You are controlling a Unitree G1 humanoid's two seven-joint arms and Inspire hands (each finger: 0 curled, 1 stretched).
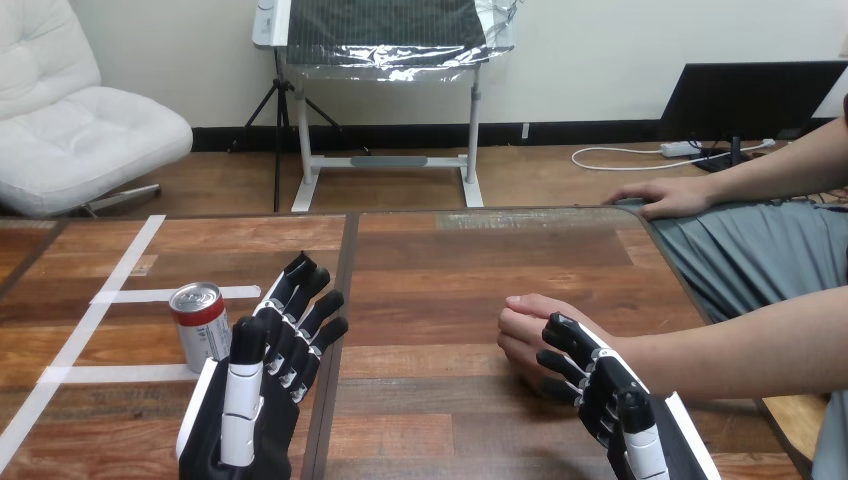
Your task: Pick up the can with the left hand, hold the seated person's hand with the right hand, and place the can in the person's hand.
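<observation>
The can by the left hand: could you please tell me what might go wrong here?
1. The upright can stands close beside the open left hand; a sideways nudge could tip it.
2. The person's nearer hand lies curled on the table by the right hand, so the can may find no open palm.

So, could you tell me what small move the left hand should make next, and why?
Probably ease the left hand sideways toward the can and curl its fingers round it: the can stands upright on the table, close beside the open hand, so nothing is held yet.
</observation>
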